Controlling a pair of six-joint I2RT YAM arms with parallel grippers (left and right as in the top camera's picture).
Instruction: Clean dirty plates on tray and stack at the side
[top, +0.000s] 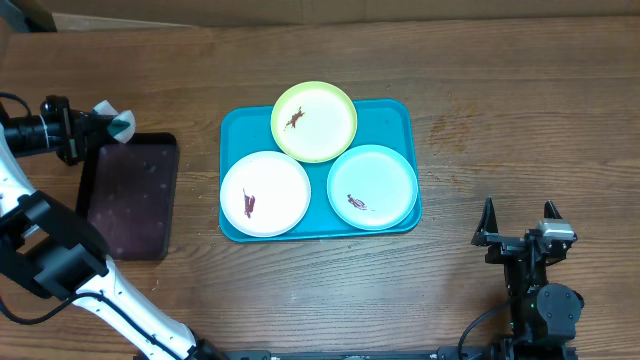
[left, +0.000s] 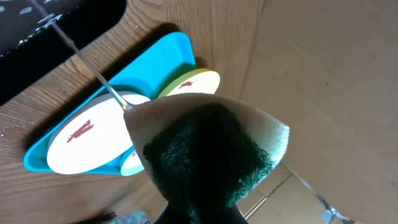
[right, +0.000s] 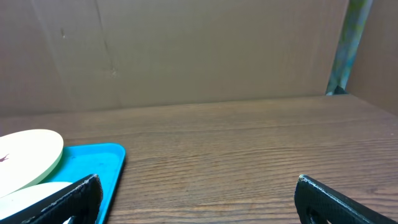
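Overhead: large turquoise rectangular plastic tray (top: 240, 130) sitting mid-tabletop (top: 500, 90), carrying white plate (top: 265, 193), yellow-green plate (top: 314, 121), light blue plate (top: 372, 186), each small, round, smeared dark red. Smaller black rectangular tray (top: 130, 195) lying to its left. Left jaws hovering at black tray's far edge, pinching white-and-green sponge (top: 118, 122). Right jaws sitting well right of turquoise tray.
Left wrist: sponge (left: 208, 155) filling view, jaws clamping it; turquoise tray (left: 158, 59) lying beyond.
Right wrist: jaws standing spread wide, gripping nothing; turquoise tray corner (right: 93, 165) showing at left.

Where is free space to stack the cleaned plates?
Bare wood lies between the tray and the right gripper, and in a narrower strip between tray and black tray. The tray itself is full of plates.
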